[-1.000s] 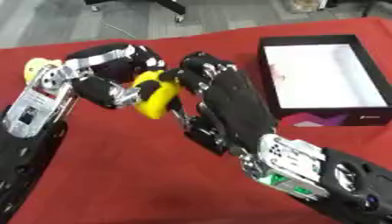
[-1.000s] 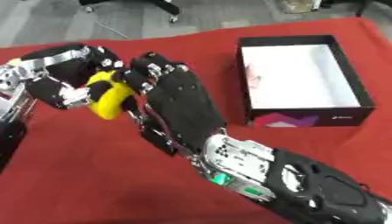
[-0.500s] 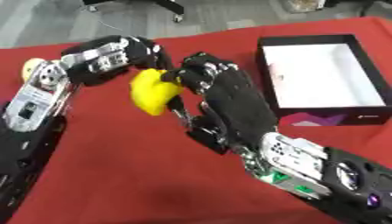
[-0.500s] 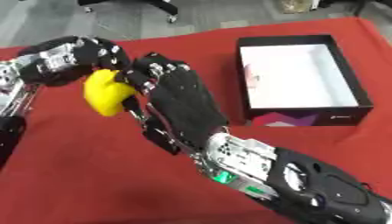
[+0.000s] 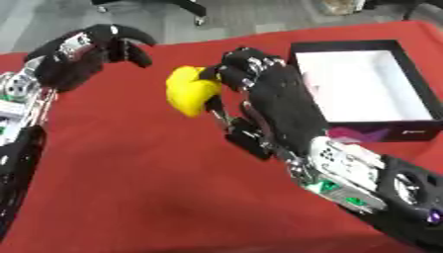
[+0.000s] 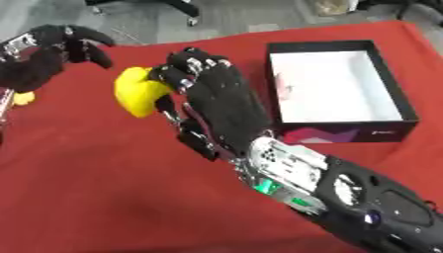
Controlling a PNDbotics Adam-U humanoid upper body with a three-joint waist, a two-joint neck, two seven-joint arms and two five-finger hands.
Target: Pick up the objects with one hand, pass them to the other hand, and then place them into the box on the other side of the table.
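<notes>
Left eye view: right hand [image 5: 273, 101] curled round smooth, rounded yellow object [image 5: 190, 91], held above red cloth [image 5: 130, 188]. Left hand [image 5: 82, 52] at ten o'clock, fingers bent, holding nothing. Black box [image 5: 407, 118] with white, flat-floored interior at three o'clock. Risk: rounded, probably slick shape slipping out mid-carry, or clipping near box wall.

Red tablecloth [image 5: 130, 173]; grey floor [image 5: 251, 17] beyond.
</notes>
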